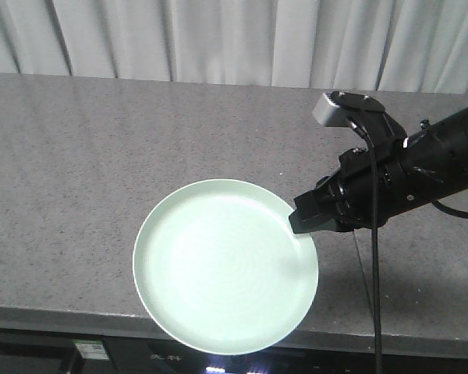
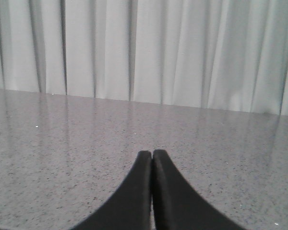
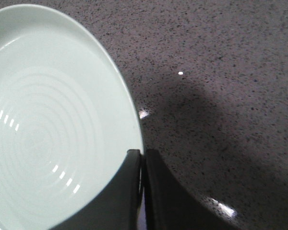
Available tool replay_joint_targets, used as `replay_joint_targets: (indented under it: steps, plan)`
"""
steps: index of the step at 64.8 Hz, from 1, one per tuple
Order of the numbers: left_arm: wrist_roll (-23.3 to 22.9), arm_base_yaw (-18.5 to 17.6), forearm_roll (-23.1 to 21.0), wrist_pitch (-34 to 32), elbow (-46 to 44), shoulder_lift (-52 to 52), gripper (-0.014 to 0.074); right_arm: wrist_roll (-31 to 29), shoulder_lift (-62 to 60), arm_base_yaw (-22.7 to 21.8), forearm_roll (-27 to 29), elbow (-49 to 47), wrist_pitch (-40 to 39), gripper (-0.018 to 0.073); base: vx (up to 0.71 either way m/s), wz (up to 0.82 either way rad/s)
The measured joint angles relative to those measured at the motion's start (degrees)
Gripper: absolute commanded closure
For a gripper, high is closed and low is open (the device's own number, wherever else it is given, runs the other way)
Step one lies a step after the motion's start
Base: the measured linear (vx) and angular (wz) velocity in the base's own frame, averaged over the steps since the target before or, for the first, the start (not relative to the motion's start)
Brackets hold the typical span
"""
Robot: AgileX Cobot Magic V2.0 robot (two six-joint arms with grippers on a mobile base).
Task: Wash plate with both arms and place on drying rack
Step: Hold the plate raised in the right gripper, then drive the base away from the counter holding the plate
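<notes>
Exterior front-facing | plate (image 1: 218, 265) pale mint, round, ringed | right fingers (image 1: 310, 216) clamp rim | left fingers (image 2: 134, 196) closed, empty

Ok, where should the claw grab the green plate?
On its thin raised rim, coming in from the right side. The plate is wide and flat, so only the edge fits inside a claw. The right claw is pinching the rim right there, shut on it.
</notes>
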Motion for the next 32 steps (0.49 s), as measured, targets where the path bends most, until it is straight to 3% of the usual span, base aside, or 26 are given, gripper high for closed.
replay_joint_targets:
  steps: [32]
  plan:
    - [0.0,0.0,0.0,0.0,0.0,0.0,0.0603,0.0,0.0,0.0,0.0,0.0,0.0,0.0561,-0.05,0.37]
